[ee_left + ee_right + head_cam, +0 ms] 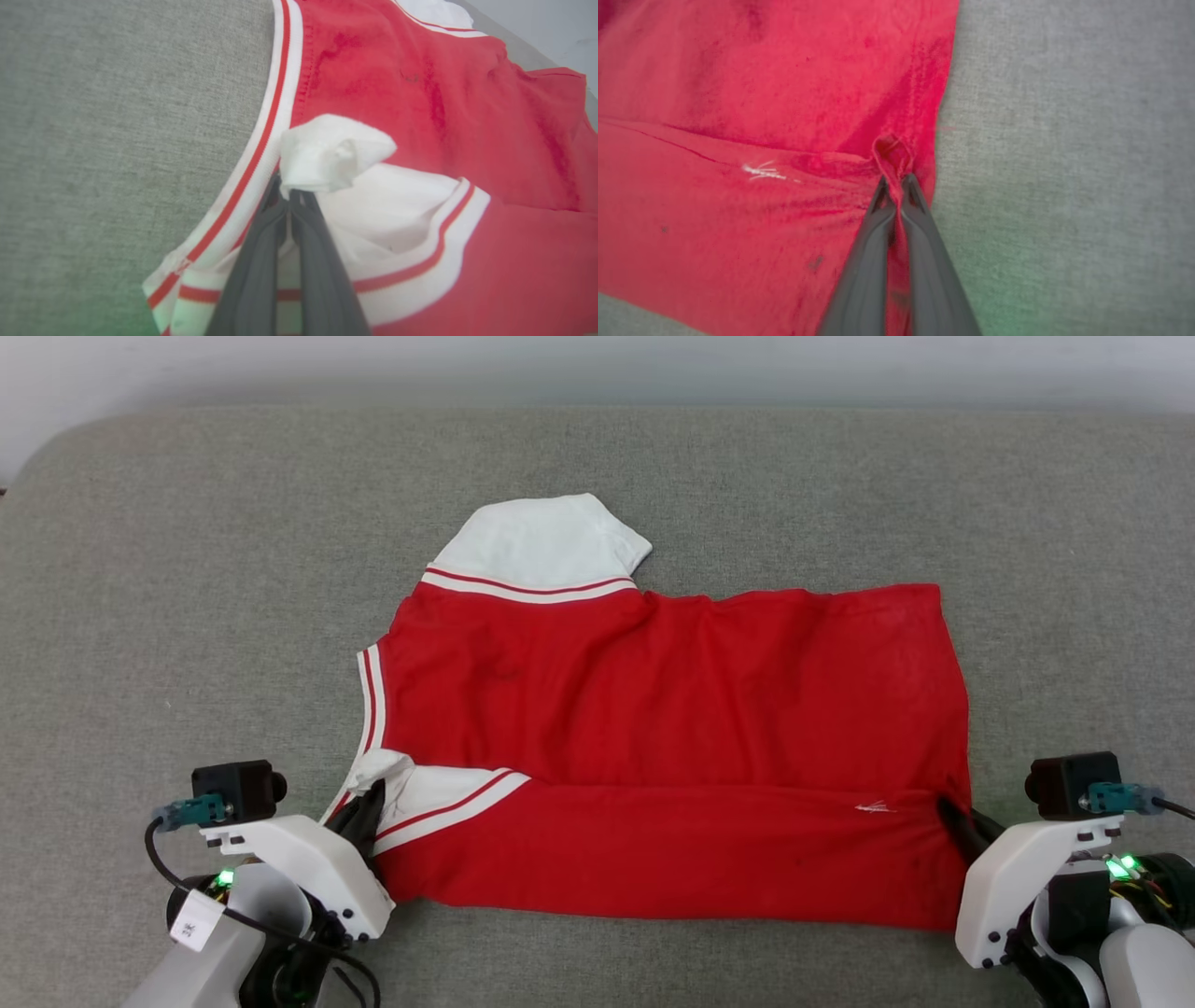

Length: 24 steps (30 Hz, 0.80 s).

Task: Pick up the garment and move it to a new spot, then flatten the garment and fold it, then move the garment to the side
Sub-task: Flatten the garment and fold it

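On grey cushion (187, 569), red half-folded garment (672, 709) (white sleeves (541, 541)) in pinch of left tool (372, 798) and right tool (948, 810).

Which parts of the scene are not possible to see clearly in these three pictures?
- Underside of the garment: head view, covered by its own upper layers.
- Tips of the left gripper: left wrist view, buried in the bunched white sleeve.
- Forearm behind the right gripper: head view, cut off by the bottom edge.

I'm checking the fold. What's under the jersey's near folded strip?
The garment lies doubled there on the grey cushion; its lower layer and any print beneath are covered.
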{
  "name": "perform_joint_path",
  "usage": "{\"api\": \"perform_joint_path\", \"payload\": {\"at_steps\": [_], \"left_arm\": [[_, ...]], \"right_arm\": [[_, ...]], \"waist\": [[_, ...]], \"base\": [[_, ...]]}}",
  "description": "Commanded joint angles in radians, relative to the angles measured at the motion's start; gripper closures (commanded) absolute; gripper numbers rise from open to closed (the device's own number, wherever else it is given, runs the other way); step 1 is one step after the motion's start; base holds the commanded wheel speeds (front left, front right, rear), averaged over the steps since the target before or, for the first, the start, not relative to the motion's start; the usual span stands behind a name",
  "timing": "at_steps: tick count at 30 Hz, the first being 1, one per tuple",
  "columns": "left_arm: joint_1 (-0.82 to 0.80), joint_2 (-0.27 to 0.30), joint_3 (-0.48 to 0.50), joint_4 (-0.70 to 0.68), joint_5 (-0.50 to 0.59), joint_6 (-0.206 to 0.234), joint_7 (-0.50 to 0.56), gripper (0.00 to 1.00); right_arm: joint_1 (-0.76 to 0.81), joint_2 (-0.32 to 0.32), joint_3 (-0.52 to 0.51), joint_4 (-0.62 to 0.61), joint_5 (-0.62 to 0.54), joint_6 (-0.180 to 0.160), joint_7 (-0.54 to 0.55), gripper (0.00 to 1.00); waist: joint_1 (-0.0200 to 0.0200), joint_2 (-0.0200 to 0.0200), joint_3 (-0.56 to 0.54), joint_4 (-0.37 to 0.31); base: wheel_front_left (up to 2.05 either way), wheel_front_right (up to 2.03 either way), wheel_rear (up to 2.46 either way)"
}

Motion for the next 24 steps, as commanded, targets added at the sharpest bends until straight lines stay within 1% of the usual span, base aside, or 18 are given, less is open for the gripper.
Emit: {"api": "perform_joint_path", "payload": {"at_steps": [1, 2, 3, 4, 5, 8, 10, 14, 16, 18, 21, 24], "left_arm": [[-0.009, -0.009, -0.010, 0.015, -0.002, -0.009, 0.012, 1.00], [-0.009, -0.015, -0.012, 0.026, -0.006, -0.016, 0.012, 0.84], [-0.009, -0.019, -0.013, 0.035, -0.011, -0.021, 0.013, 0.56], [-0.007, -0.023, -0.013, 0.044, -0.014, -0.026, 0.011, 0.20], [-0.004, -0.023, -0.014, 0.052, -0.017, -0.031, 0.011, 0.00], [0.000, -0.016, -0.001, 0.064, -0.015, -0.023, -0.009, 0.00], [0.001, -0.001, 0.000, 0.065, -0.006, -0.017, -0.014, 0.00], [0.003, 0.034, 0.005, 0.040, 0.005, -0.001, 0.000, 0.00], [0.009, 0.064, 0.006, 0.013, 0.008, 0.014, 0.026, 0.00], [0.011, 0.107, 0.006, -0.015, 0.011, 0.026, 0.061, 0.00], [0.017, 0.162, -0.008, -0.079, 0.000, 0.040, 0.156, 0.00], [0.026, 0.217, -0.023, -0.140, -0.021, 0.052, 0.262, 0.00]], "right_arm": [[-0.016, -0.009, 0.008, 0.021, 0.010, -0.001, -0.009, 0.59], [-0.019, -0.011, 0.014, 0.037, 0.015, -0.001, -0.024, 0.15], [-0.020, -0.012, 0.020, 0.047, 0.019, -0.001, -0.043, 0.00], [-0.017, -0.008, 0.019, 0.052, 0.023, -0.001, -0.065, 0.00], [-0.013, 0.000, 0.014, 0.050, 0.030, -0.001, -0.097, 0.00], [0.015, 0.012, -0.001, 0.035, 0.031, -0.001, -0.208, 0.00], [0.034, 0.025, -0.023, 0.026, 0.025, -0.001, -0.277, 0.00], [0.075, 0.056, -0.043, -0.002, 0.010, -0.001, -0.373, 0.00], [0.097, 0.070, -0.056, -0.017, -0.007, -0.001, -0.395, 0.00], [0.109, 0.085, -0.079, -0.034, -0.032, -0.001, -0.403, 0.00], [0.128, 0.104, -0.104, -0.067, -0.063, -0.001, -0.400, 0.00], [0.146, 0.115, -0.109, -0.101, -0.078, -0.001, -0.385, 0.00]], "waist": [[-0.0002, -0.0001, 0.002, 0.001], [-0.0002, -0.0001, 0.000, 0.002], [-0.0002, -0.0001, -0.005, 0.004], [-0.0002, -0.0001, -0.013, 0.006], [-0.0002, -0.0001, -0.022, 0.008], [-0.0002, -0.0001, -0.055, 0.017], [-0.0002, -0.0001, -0.082, 0.025], [-0.0002, -0.0001, -0.132, 0.031], [-0.0002, -0.0001, -0.152, 0.029], [-0.0002, -0.0001, -0.167, 0.025], [-0.0002, -0.0001, -0.180, 0.017], [-0.0002, -0.0001, -0.180, 0.006]], "base": [[0.00, 0.00, 0.00], [0.00, 0.00, 0.00], [0.00, 0.00, 0.00], [0.00, 0.00, 0.00], [0.00, 0.00, 0.00], [0.00, 0.00, 0.00], [0.00, 0.00, 0.00], [0.00, 0.00, 0.00], [0.00, 0.00, 0.00], [0.00, 0.00, 0.00], [0.00, 0.00, 0.00], [0.00, 0.00, 0.00]]}}
